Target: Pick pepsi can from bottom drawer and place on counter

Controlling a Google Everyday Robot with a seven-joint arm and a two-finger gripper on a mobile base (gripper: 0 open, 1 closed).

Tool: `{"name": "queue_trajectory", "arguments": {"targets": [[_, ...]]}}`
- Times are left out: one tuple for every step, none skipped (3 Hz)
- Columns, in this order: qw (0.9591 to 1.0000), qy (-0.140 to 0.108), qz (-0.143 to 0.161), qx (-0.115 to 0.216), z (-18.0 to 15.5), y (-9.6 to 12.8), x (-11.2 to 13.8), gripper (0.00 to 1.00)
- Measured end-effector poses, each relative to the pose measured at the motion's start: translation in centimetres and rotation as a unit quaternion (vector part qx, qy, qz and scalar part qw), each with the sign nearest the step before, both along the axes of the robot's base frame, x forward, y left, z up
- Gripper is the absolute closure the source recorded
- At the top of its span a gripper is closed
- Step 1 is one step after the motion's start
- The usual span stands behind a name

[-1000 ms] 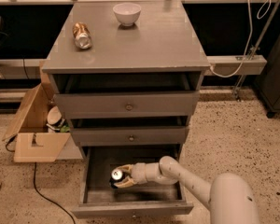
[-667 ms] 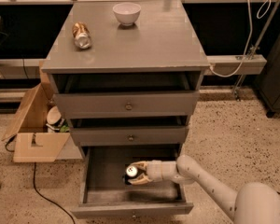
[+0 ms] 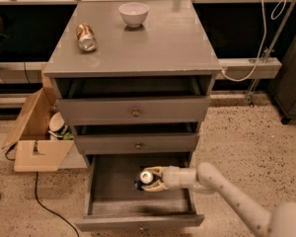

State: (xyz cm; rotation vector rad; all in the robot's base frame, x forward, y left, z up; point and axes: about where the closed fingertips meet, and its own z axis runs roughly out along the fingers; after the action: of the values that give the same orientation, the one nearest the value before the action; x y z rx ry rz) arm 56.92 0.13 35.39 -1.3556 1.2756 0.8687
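The pepsi can [image 3: 144,178], dark blue with a silver top, is held over the dark inside of the open bottom drawer [image 3: 106,191]. My gripper [image 3: 150,179] reaches in from the right and is shut on the can, its pale fingers [image 3: 158,173] around its sides. The can sits near the drawer's middle, lifted a little off the drawer floor. The counter [image 3: 158,38] is the grey top of the cabinet, above the three drawers.
A brownish-gold can [image 3: 86,36] lies on its side at the counter's left. A white bowl [image 3: 133,13] stands at the counter's back. The two upper drawers are partly open. A cardboard box [image 3: 34,135] stands on the floor to the left.
My gripper has carried the pepsi can rightward and slightly up inside the bottom drawer, and my arm has drawn back to the right.
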Motion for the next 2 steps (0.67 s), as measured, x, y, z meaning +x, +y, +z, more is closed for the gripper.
{"name": "queue_trajectory", "arguments": {"targets": [[0.9947, -0.087, -0.011, 0.055, 12.9, -6.1, -1.5, 1.00], [0.9881, -0.137, -0.004, 0.070, 21.0, -8.3, -2.9, 1.00]]}}
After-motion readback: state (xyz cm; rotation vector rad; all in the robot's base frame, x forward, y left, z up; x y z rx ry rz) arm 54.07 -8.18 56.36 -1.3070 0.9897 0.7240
